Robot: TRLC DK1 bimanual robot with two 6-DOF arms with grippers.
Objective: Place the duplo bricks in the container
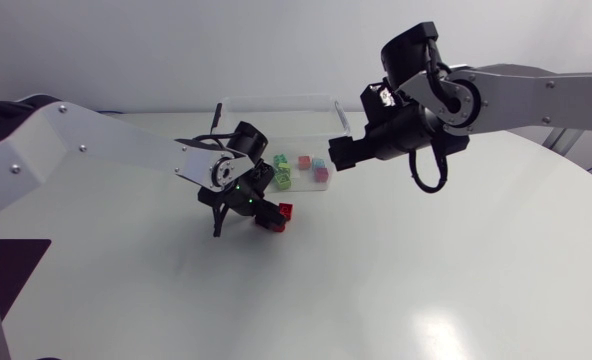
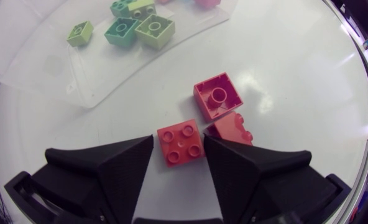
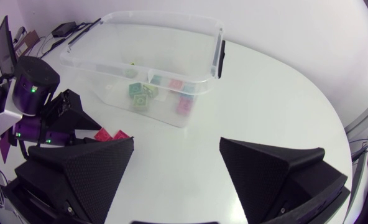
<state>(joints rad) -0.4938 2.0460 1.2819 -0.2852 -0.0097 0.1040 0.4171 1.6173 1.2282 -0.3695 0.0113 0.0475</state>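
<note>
A red brick (image 2: 179,144) lies studs-up on the table between the fingers of my left gripper (image 2: 179,149), and both fingers are close to its sides. Just ahead lies a second red brick (image 2: 218,96), hollow side up, with a third red brick (image 2: 234,129) partly behind one finger. In the head view the left gripper (image 1: 264,214) is low over the red bricks (image 1: 284,212), in front of the clear container (image 1: 276,108). Green and pink bricks (image 1: 301,168) lie inside it. My right gripper (image 1: 342,154) hovers open and empty by the container's right end.
The container (image 3: 202,37) has dark handle clips and stands at the table's back middle. My left arm (image 3: 35,93) shows beside the red bricks (image 3: 109,135) in the right wrist view. Bare white table (image 1: 426,280) spreads to the front and right.
</note>
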